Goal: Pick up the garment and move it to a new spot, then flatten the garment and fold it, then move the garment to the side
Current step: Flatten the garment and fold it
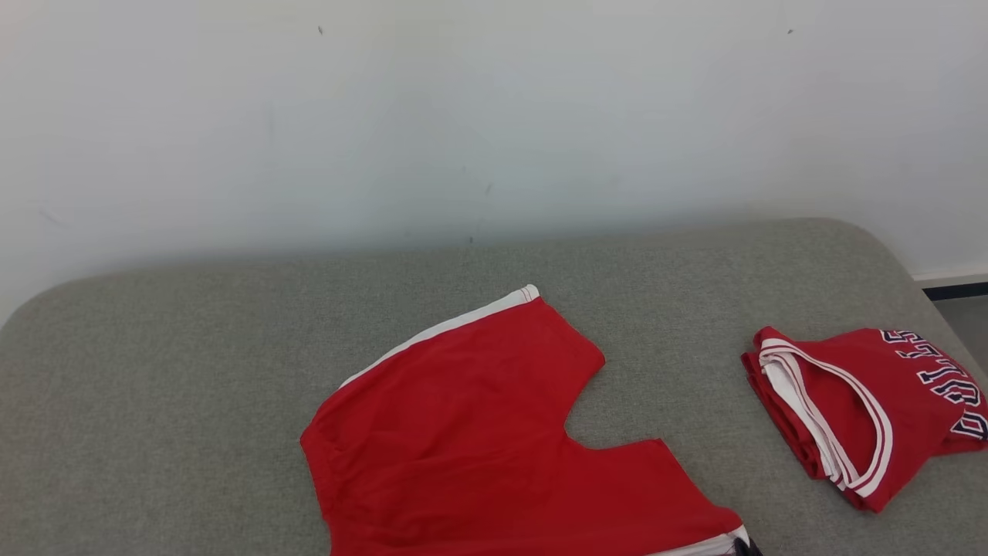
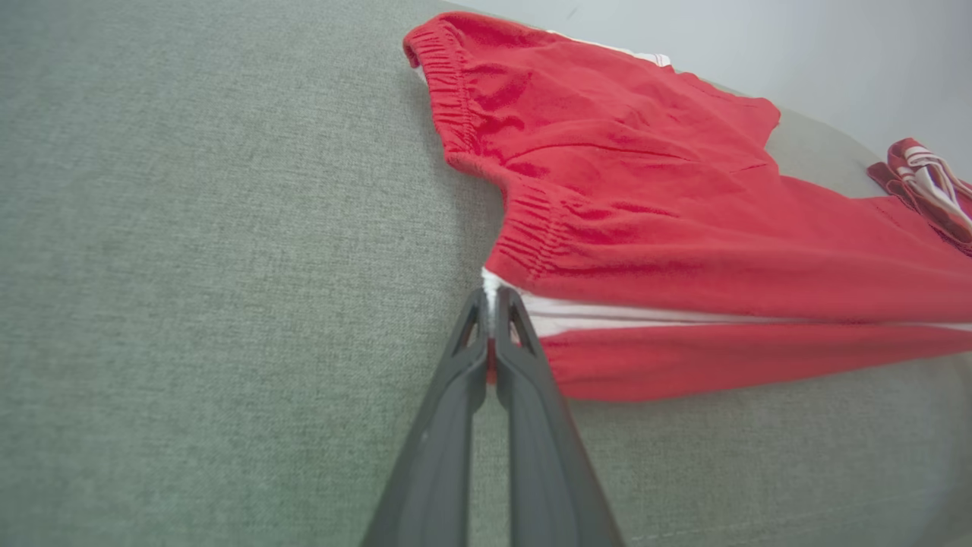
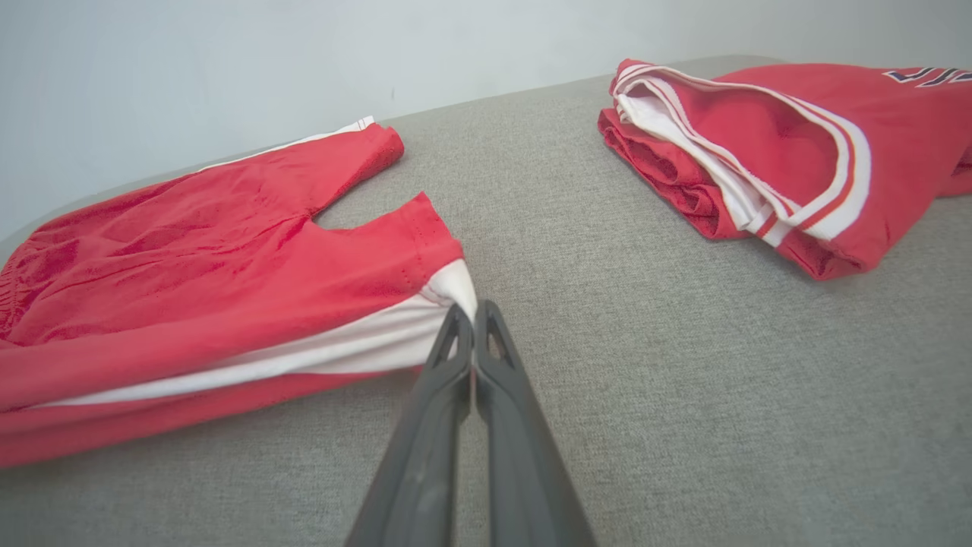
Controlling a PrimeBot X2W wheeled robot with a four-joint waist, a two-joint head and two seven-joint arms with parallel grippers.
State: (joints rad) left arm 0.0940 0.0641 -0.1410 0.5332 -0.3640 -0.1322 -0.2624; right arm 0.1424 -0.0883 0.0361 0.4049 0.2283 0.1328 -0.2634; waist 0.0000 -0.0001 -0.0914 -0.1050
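Note:
The garment (image 1: 494,432) is a pair of red shorts with white side stripes, spread on the grey cushion, its near part running off the head view's bottom edge. In the left wrist view my left gripper (image 2: 491,292) is shut on the waistband corner of the garment (image 2: 683,213), at the white stripe. Seen from the right wrist, my right gripper (image 3: 472,311) is shut on the white-striped hem corner of one leg of the garment (image 3: 228,251). A dark tip of the right gripper (image 1: 742,547) peeks in at the head view's bottom edge.
A folded red jersey (image 1: 857,409) with white trim and dark lettering lies at the right of the grey cushion (image 1: 193,371); it shows too as the jersey (image 3: 767,152) at upper right in the right wrist view. A white wall (image 1: 463,116) stands behind.

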